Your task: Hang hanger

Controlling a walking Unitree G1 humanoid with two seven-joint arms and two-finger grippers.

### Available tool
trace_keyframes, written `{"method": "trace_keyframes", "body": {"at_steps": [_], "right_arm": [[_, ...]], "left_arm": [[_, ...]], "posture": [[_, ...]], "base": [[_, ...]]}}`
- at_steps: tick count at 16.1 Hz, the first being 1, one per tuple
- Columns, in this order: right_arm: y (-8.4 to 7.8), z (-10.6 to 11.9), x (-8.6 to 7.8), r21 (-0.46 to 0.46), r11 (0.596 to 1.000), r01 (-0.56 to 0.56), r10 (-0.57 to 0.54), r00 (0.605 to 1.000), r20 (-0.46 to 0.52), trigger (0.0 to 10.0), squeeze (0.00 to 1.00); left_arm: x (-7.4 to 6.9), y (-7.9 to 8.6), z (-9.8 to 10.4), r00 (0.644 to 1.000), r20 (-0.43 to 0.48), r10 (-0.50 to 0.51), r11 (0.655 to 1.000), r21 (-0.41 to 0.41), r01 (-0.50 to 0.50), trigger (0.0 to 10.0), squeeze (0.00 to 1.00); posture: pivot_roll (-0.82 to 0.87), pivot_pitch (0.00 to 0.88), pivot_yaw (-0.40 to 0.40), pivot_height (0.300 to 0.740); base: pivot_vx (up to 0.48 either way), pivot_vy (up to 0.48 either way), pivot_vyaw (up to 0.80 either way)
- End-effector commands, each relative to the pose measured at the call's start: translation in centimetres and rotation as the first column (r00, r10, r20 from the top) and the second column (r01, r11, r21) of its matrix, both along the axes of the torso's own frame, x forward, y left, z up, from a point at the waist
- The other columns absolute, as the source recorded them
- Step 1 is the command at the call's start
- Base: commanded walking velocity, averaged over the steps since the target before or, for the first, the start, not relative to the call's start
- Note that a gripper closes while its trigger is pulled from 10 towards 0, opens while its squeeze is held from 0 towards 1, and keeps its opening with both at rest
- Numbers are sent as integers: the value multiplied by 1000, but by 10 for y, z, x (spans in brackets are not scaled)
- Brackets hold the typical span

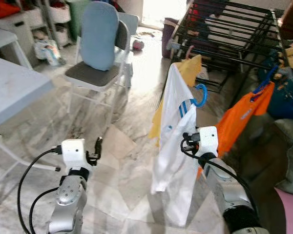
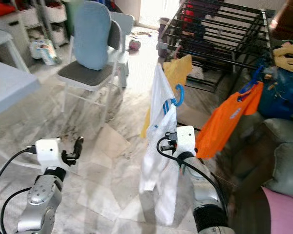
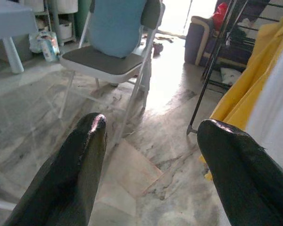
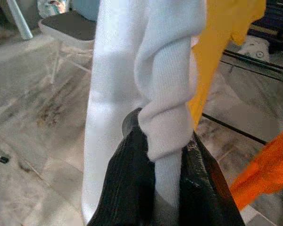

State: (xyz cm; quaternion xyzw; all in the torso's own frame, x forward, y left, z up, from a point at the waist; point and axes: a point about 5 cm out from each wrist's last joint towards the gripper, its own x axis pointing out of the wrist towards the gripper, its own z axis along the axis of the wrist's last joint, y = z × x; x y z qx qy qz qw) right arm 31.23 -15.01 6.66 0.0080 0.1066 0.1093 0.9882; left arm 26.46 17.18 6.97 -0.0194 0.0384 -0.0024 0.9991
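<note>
Two grippers in play, but only one is doing anything. The right gripper point(image 4: 167, 188) is clenched on a twisted fold of the white shirt point(image 1: 178, 146), which hangs on a blue hanger point(image 1: 200, 95); only the hanger's hook pokes out at the shirt's top. So the task's thing is up in the air in front of the robot, short of the near edge of the black drying rack point(image 1: 224, 34), not yet on a rail. The left gripper point(image 3: 151, 155) is released, fingers spread wide, hovering over the marble floor point(image 1: 122, 161) with nothing in it, pointed toward the folding chair point(image 1: 100, 53).

What worries me: the grip looks like it's on cloth, not on the hanger itself. If that's right, the hanger can swing or slip out of the shirt when the arm reaches for a rail, and the hook could turn away from the rack. The yellow garment point(image 1: 190, 70) and the orange shirt point(image 1: 244, 114) already hang along the rack's near edge, so the hook could snag one of them too.

Hard to tell: the hanger's body is buried under the shirt, and I can't see whether the fingers catch any of it. The rack's far side is cut off.
</note>
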Motion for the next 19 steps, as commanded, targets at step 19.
{"method": "trace_keyframes", "body": {"at_steps": [19], "right_arm": [[25,19,-9,164,978,-131,134,991,-8,10000,0]], "left_arm": [[4,-12,0,996,-26,-83,996,26,84,10000,0]], "posture": [[-7,0,-45,740]], "base": [[0,0,779]]}}
